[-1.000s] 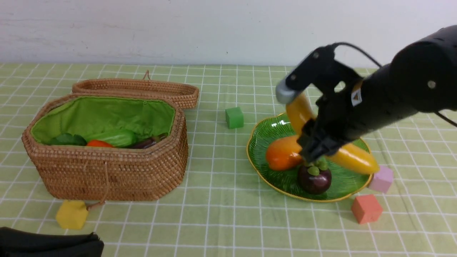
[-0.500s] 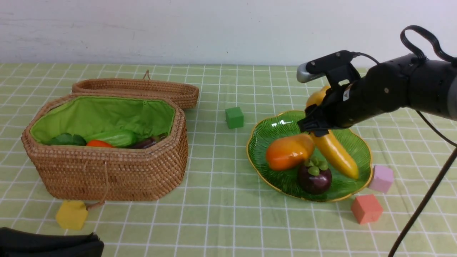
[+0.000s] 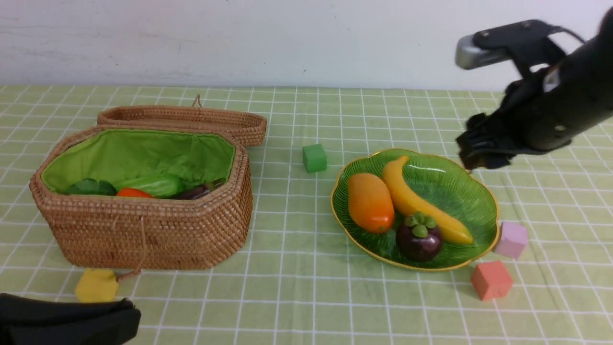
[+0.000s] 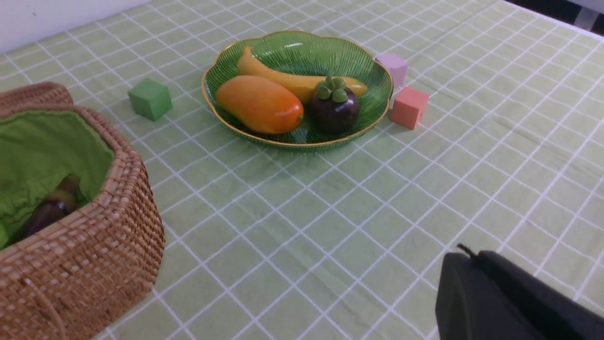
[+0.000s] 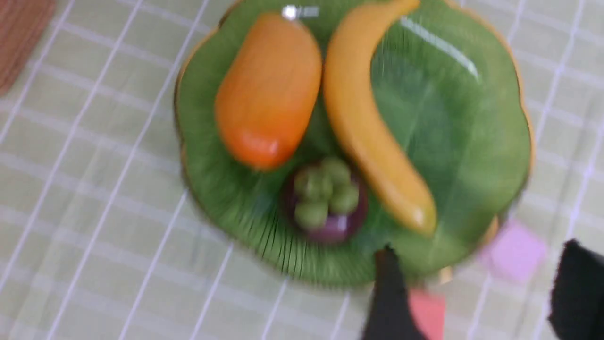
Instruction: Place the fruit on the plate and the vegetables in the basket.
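Fruit: the mango (image 3: 369,202), banana (image 3: 416,199) and mangosteen (image 3: 419,239) lie together on the plate (image 3: 471,189), below and to the left of the right claw (image 3: 479,152), which hangs in the air off the plate's far right rim with its fingers (image 5: 389,297) parted and holding nothing. Vegetables: the gourd (image 3: 155,184), carrot (image 3: 132,192) and eggplant (image 3: 194,192) rest inside the basket (image 3: 158,230), far to the left of that claw, with the lid (image 3: 191,120) behind the basket. Green (image 3: 314,158), pink (image 3: 511,239), red (image 3: 491,280) and yellow (image 3: 96,284) cubes sit on the cloth. The left claw (image 4: 512,302) sits low at the near left, clenched on nothing.
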